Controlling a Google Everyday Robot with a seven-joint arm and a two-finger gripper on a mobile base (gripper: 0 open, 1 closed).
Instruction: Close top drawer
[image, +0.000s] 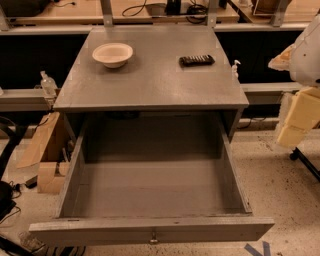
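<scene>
The top drawer of a grey wooden cabinet is pulled far out towards the camera. Its deep box is empty, and its bare floor shows. Its long flat front panel runs along the bottom of the view, with a small round metal knob at centre. My gripper is in view. It shows with a white part of the arm at the right edge, away from the drawer.
A white bowl and a black remote lie on the cabinet top. Cardboard boxes stand on the floor to the left. The yellow fingers of my gripper hang at the right. A workbench with cables runs behind.
</scene>
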